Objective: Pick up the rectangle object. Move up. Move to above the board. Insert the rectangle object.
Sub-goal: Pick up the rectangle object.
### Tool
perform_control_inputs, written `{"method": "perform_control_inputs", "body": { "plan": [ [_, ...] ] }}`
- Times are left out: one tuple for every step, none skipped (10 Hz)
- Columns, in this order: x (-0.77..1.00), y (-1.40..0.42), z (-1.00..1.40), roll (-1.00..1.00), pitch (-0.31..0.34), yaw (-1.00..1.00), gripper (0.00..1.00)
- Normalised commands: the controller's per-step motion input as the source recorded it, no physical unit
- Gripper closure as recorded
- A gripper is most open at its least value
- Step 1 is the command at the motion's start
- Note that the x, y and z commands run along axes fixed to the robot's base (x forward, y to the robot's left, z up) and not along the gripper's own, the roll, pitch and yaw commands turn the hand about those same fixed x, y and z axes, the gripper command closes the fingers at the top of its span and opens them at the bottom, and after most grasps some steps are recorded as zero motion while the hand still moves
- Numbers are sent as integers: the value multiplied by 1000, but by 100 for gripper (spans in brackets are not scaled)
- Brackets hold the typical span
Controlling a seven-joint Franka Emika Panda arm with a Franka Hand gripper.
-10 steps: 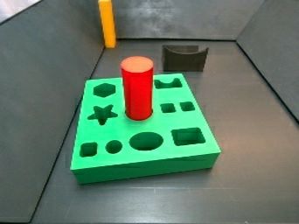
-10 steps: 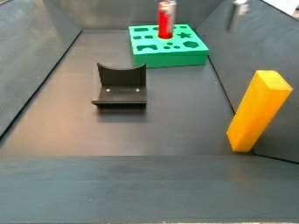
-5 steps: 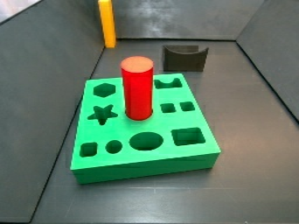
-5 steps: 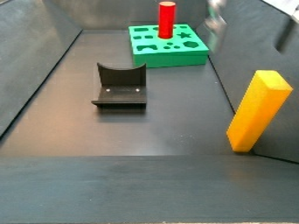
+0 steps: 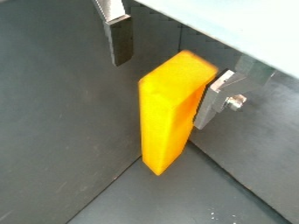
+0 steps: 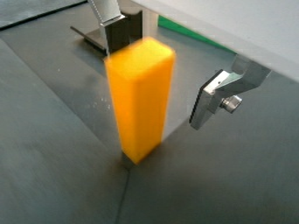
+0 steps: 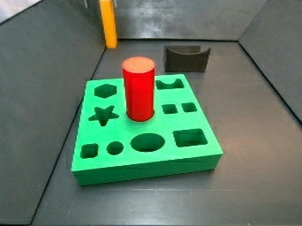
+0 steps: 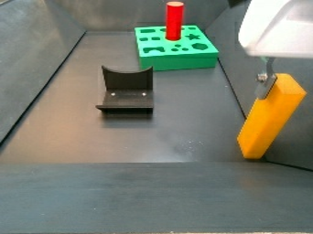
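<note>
Rectangle object (image 5: 167,110), a smooth orange-yellow bar, is standing upright on the dark bench floor (image 8: 146,137) between the spread jaws of the gripper (image 5: 170,61). In both wrist views the two silver fingers (image 6: 218,96) are flanking the upper part of the bar with a gap showing at each, so the jaws are standing open around it and not pinching it; whether a pad is grazing one face cannot be told. In a side view the rectangle object (image 8: 269,116) is sitting at the right edge of the frame, against the grey side wall, with the white body of the gripper (image 8: 262,80) hanging over its top. In a side view the bar (image 7: 108,23) is showing at the upper left, in the far corner.

Well apart from it, the board (image 7: 147,132), a thick bright green block with a star, a hexagon, circles and squares cut in its top, is lying on the bench floor, and a red cylinder (image 7: 139,88) is standing upright in one of its holes. A dark grey notched block (image 8: 124,89) is resting between board and bar, near the middle of the frame.

The bench is a matte dark grey surface, enclosed by grey walls. No writing or label is readable anywhere.
</note>
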Motion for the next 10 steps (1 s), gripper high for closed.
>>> {"method": "perform_control_inputs", "body": {
  "plan": [
    [0,0,0,0,0,0,0],
    [0,0,0,0,0,0,100],
    [0,0,0,0,0,0,100],
    [0,0,0,0,0,0,100],
    [0,0,0,0,0,0,100],
    [0,0,0,0,0,0,100],
    [0,0,0,0,0,0,100],
    [0,0,0,0,0,0,100],
    [0,0,0,0,0,0,100],
    [0,0,0,0,0,0,100]
  ]
}}
